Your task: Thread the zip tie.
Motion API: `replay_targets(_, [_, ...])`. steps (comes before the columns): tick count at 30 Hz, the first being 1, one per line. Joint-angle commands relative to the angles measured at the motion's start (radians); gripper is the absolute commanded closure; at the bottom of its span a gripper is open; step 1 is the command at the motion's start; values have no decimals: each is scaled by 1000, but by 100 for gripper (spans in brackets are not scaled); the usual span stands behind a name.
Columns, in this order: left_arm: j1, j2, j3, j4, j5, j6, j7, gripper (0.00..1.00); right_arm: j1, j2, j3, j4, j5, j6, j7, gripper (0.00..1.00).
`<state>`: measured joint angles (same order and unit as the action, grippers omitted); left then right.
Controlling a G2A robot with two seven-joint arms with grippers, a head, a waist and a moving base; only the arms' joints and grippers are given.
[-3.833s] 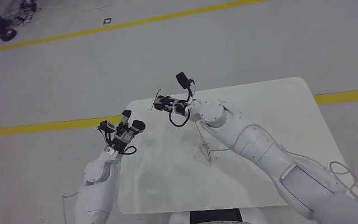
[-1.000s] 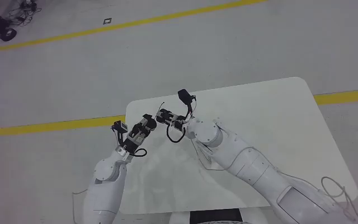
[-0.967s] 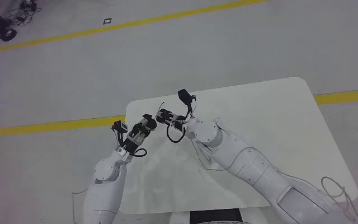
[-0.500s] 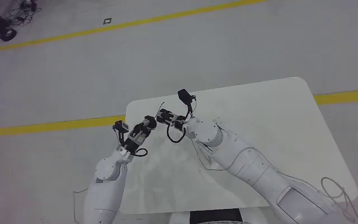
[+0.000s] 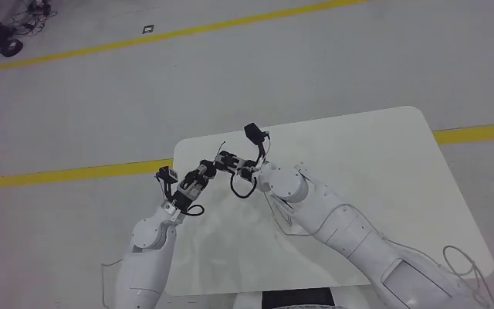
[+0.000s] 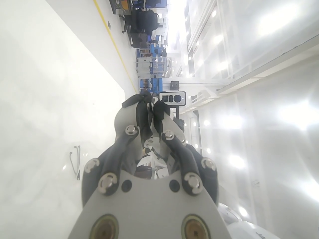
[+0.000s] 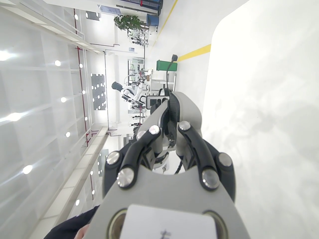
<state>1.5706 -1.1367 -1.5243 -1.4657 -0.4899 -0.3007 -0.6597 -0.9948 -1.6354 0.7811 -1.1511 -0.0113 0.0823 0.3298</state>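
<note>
A thin black zip tie (image 7: 167, 75) sticks out of my right gripper (image 7: 169, 103), which is shut on its strap; the tie's head (image 7: 174, 57) is at the free end. From above, the zip tie (image 5: 219, 147) is a fine curved line just beyond the right gripper (image 5: 221, 161), over the table's far left corner. My left gripper (image 5: 206, 168) faces the right one, tip to tip, almost touching. In the left wrist view its black pads (image 6: 142, 115) stand close together around the left gripper's tip (image 6: 150, 103). I cannot make out anything held between them.
Both grippers hang above the white table (image 5: 370, 154), near its rounded far left corner. Loose zip ties (image 6: 76, 160) lie flat on the table beneath the arms. The floor with a yellow line (image 5: 77, 174) lies beyond the table's left edge.
My left gripper has risen and moved right from off the table's left edge until it meets the right gripper. The right gripper has shifted a little, still holding the zip tie.
</note>
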Motion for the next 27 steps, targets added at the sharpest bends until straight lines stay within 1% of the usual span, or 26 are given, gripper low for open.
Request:
replay_targets(1, [2, 1, 1, -1, -1, 0, 1, 93, -1, -1, 1, 0, -2, -1, 3, 100])
replay_targets(5, [3, 2, 2, -2, 1, -1, 2, 100, -2, -3, 2, 0, -5, -2, 7, 100])
replay_targets(12, [2, 5, 3, 7, 5, -9, -4, 100, -5, -6, 5, 5, -11, 2, -1, 100])
replay_targets(13, [1, 5, 3, 8, 5, -11, -6, 100, -6, -7, 6, 6, -11, 4, -2, 94])
replay_targets(14, [0, 6, 4, 10, 6, -12, -10, 100, -7, -7, 8, 7, -10, 6, -5, 62])
replay_targets(15, [-1, 6, 3, 12, 6, -13, -15, 100, -8, -8, 10, 7, -9, 8, -8, 13])
replay_targets(16, [-1, 7, 3, 13, 6, -15, -17, 100, -8, -8, 11, 7, -10, 10, -10, 0])
replay_targets(20, [-4, 9, 1, 18, -11, -18, -43, 100, -10, -8, 22, 5, -12, 15, -14, 0])
replay_targets(24, [-4, 13, -8, 25, -25, -12, -79, 100, -26, -5, 48, 8, 16, -8, -16, 0])
replay_targets(27, [-4, 18, -23, 27, -36, -15, -111, 100, -37, -2, 70, 16, 56, -26, 13, 0])
